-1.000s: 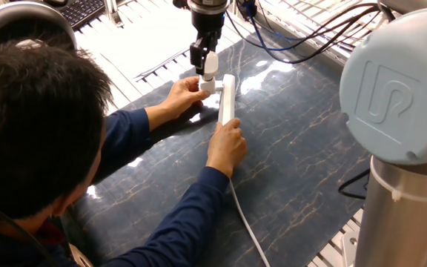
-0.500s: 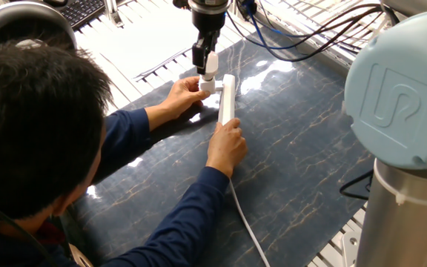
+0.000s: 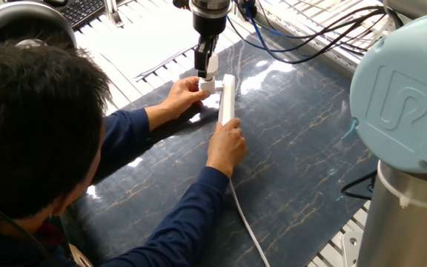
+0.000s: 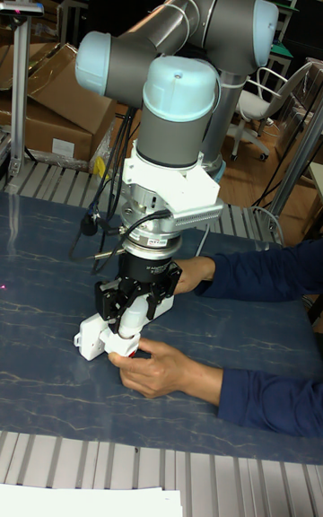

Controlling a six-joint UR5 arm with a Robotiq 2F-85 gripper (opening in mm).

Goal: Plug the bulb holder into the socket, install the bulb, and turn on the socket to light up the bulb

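Gripping the bulb (image 3: 210,65) between its two fingers, the gripper (image 3: 207,62) points straight down in the fixed view, with the bulb's lower end on the bulb holder (image 3: 207,85) directly below it. The holder sits at the far end of the socket (image 3: 227,99), which stretches from under the gripper toward the person. One human hand (image 3: 181,95) cups the holder just beside the fingertips, and the other hand (image 3: 227,146) presses the strip's near end; I judge both are there to brace the parts against the twisting needed to seat the bulb.

From the tall fixed view, the arm's wrist stands vertical over the gripper (image 4: 133,309), its jaws closed around the bulb (image 4: 131,318). Beneath it lies the socket (image 4: 90,334), with a hand (image 4: 161,367) just beside the fingertips, toward the camera.
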